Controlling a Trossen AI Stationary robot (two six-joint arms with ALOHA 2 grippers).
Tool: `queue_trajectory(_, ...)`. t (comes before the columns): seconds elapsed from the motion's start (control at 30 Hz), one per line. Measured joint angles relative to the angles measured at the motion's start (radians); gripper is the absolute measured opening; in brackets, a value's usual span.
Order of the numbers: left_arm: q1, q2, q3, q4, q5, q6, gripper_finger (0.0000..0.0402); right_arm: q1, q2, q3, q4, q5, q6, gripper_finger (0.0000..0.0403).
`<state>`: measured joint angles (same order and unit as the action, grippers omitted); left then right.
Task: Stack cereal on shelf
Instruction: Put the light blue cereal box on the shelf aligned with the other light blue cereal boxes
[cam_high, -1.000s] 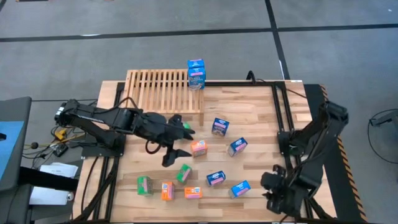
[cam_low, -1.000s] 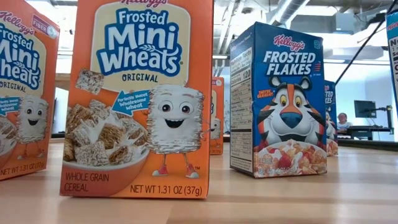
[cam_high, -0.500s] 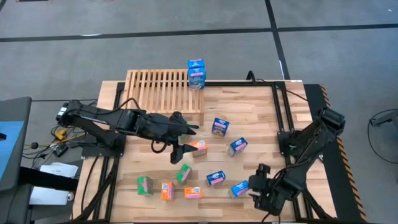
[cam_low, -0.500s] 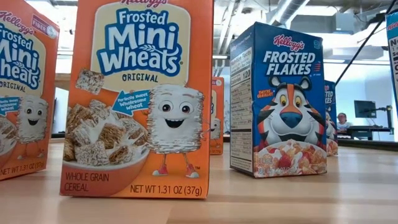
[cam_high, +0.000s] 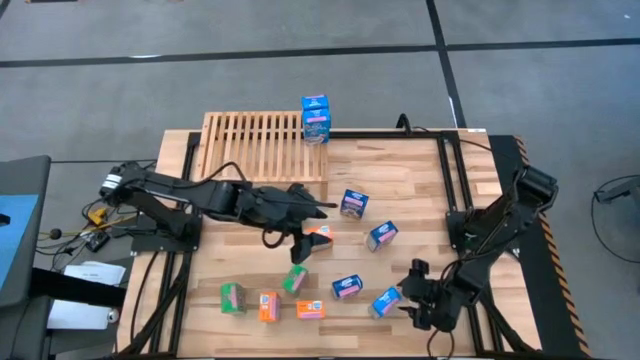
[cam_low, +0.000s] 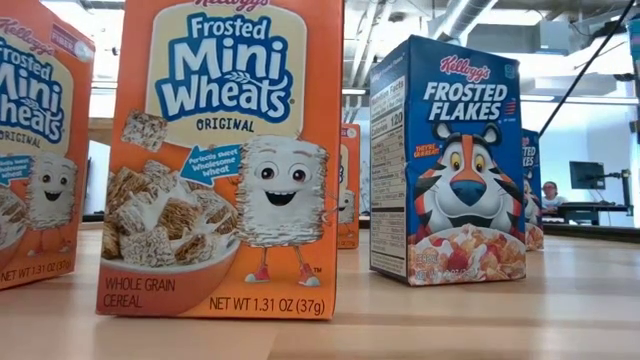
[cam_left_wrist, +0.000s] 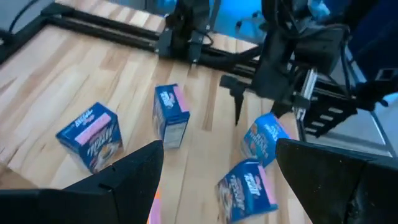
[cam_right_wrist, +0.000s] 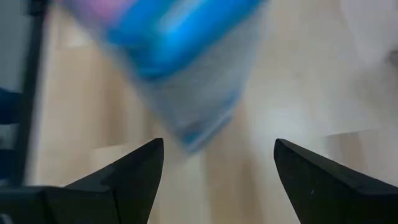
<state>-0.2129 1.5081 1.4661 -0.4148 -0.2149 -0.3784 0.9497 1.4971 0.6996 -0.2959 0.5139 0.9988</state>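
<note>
Two blue boxes (cam_high: 315, 118) stood on the shelf (cam_high: 262, 143), at its right end; the other boxes lay loose on the desk (cam_high: 420, 185). Left tool (cam_high: 306, 236), fingers apart, hung over the orange box (cam_high: 320, 236); it should probably drop square over the narrow sides. Right tool (cam_high: 410, 290), fingers apart, sat just beside a blue box (cam_high: 385, 303) near the front edge, with little room there. Bare slats lay left.
</note>
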Motion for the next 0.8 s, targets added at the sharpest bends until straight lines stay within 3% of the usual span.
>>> queue_trajectory(0.13,0.008,0.028,-0.001,0.02,0.015,-0.025,0.03,-0.027,0.0,-0.059,0.142,0.003,-0.102,0.0327)
queue_trajectory(0.23,0.012,0.048,-0.001,0.036,0.048,-0.033,0.03,-0.048,0.0,-0.09,0.308,-0.077,-0.212,0.0327)
queue_trajectory(0.5,0.013,0.049,-0.001,0.055,0.028,-0.038,0.03,-0.108,0.0,-0.092,0.336,-0.101,-0.389,0.0327)
queue_trajectory(0.8,0.038,0.049,-0.001,0.071,0.027,-0.066,0.03,-0.2,0.0,-0.092,0.443,-0.271,-0.643,0.0314)
